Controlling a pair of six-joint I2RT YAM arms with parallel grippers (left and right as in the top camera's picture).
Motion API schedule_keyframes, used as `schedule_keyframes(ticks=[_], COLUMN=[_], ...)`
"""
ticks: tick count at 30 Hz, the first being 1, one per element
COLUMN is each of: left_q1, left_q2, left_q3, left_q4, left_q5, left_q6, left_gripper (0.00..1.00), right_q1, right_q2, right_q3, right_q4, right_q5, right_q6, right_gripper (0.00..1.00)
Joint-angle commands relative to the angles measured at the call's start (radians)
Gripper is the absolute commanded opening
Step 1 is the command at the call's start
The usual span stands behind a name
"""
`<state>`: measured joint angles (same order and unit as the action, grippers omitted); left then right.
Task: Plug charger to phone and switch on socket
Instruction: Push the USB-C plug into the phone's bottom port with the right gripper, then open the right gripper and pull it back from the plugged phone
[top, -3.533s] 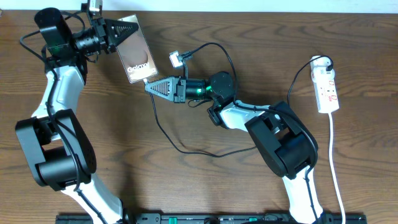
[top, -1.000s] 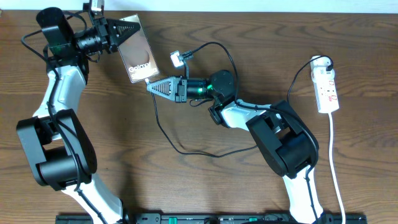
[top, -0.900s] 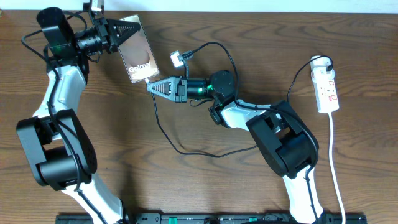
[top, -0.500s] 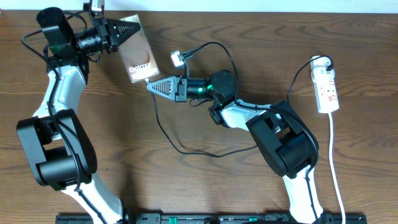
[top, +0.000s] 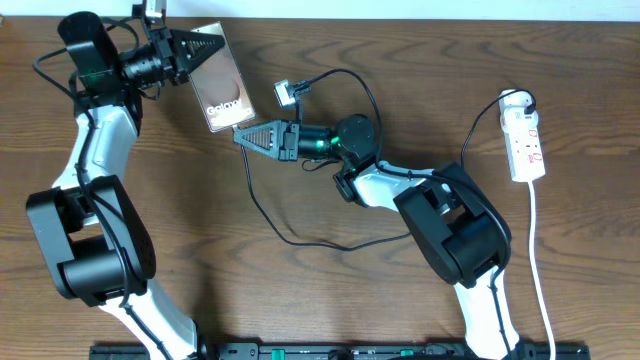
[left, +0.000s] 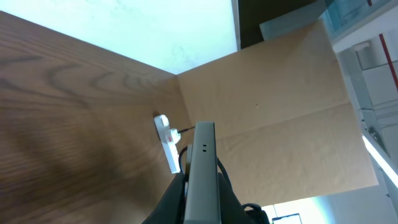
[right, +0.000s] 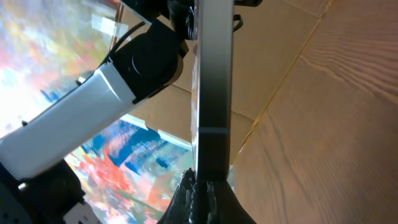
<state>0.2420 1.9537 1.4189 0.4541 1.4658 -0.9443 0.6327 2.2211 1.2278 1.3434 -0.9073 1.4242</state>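
My left gripper is shut on the upper end of the phone and holds it tilted above the far left of the table. The phone's brownish screen with white lettering faces up. My right gripper is shut on the charger's plug tip, right at the phone's lower edge. The thin black charger cable loops down and back up to a small white adapter. The white socket lies at the far right, away from both grippers. The wrist views show the phone edge-on between the fingers.
The socket's white cord runs down the right side to the front edge. The socket also shows far off in the left wrist view. My left arm fills the left of the right wrist view. The cable loop lies on the table's middle.
The phone and my right gripper have barely moved. The white adapter is still in the same place. Both grips are unchanged.
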Motion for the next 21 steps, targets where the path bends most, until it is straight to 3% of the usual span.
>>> schedule_keyframes(ticks=[1, 18, 20, 21], left_q1=[-0.011, -0.011, -0.01, -0.009], left_q2=[-0.027, -0.027, -0.027, -0.027], left_q3=[0.006, 0.006, 0.006, 0.006], left_q4=[0.004, 0.005, 0.005, 0.005], left_q5=[0.069, 0.096, 0.096, 0.096], left_q6=[0.001, 0.005, 0.005, 0.013], left_gripper=[0.07, 0.07, 0.07, 0.08], right_q1=[-0.003, -0.01, -0.01, -0.01], right_q2=[0.008, 0.008, 0.008, 0.008], right_q3=[0.014, 0.014, 0.014, 0.014], right_q4=[0.008, 0.007, 0.007, 0.006], right_q5=[0.177, 0.201, 0.18, 0.161], right_q6=[0.043, 0.045, 0.045, 0.045], right_gripper=[0.01, 0.02, 0.22, 0.5])
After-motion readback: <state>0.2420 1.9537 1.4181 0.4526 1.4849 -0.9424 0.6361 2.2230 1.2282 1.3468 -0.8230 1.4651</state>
